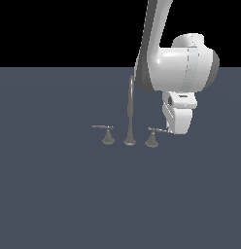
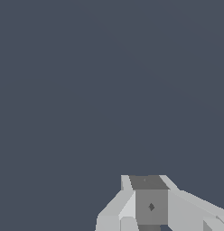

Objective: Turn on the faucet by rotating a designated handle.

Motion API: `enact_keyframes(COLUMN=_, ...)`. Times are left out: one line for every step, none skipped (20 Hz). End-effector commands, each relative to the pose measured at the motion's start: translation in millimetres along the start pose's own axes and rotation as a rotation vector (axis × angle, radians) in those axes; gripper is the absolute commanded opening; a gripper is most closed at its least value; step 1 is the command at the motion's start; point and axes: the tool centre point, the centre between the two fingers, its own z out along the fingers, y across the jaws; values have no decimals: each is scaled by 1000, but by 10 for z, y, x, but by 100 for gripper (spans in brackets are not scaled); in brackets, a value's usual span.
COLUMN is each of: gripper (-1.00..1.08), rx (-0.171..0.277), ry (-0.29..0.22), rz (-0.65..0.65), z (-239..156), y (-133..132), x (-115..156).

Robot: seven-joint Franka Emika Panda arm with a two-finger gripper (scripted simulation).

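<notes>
The faucet (image 1: pixel 129 113) is a dull grey set with a tall thin gooseneck spout on a flared base. The handle (image 1: pixel 152 136) stands on a small cone at the exterior view's right of the spout, its thin lever reaching right. My gripper (image 1: pixel 175 129) hangs at the lever's outer end, touching or nearly touching it. In the wrist view the fingers (image 2: pixel 150 200) appear pressed together with no gap and nothing between them; no part of the faucet shows there. The twin handle (image 1: pixel 108 135) at the spout's other side has its lever pointing left.
The faucet set stands on a flat blue-grey floor (image 1: pixel 69 194) that runs to a black backdrop. My white arm (image 1: pixel 183 68) rises above and behind the right side of the set, partly over the top of the spout.
</notes>
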Motion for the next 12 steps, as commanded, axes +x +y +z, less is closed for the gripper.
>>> enact_keyframes(gripper=-100, rx=-18, ry=-9, rz=-17, z=53, y=125, x=-144)
enact_keyframes(gripper=-100, rx=-19, ry=-9, rz=-16, z=55, y=158, x=-149)
enact_keyframes(gripper=-100, rx=-21, ry=-9, rz=-16, z=57, y=191, x=-153)
enact_keyframes(gripper=-100, rx=-21, ry=-9, rz=-16, z=58, y=224, x=-158)
enact_keyframes(gripper=-100, rx=-22, ry=-8, rz=-16, z=60, y=258, x=-163)
enact_keyframes(gripper=-100, rx=-23, ry=-8, rz=-15, z=61, y=291, x=-168)
enact_keyframes(gripper=-100, rx=-24, ry=-8, rz=-15, z=63, y=325, x=-172)
enact_keyframes(gripper=-100, rx=-25, ry=-8, rz=-15, z=64, y=358, x=-177)
enact_keyframes(gripper=-100, rx=-26, ry=-8, rz=-14, z=65, y=392, x=-182)
enact_keyframes(gripper=-100, rx=-27, ry=-8, rz=-14, z=67, y=426, x=-187)
enact_keyframes(gripper=-100, rx=-28, ry=-8, rz=-14, z=68, y=460, x=-192)
enact_keyframes(gripper=-100, rx=-28, ry=-8, rz=-14, z=68, y=460, x=-192)
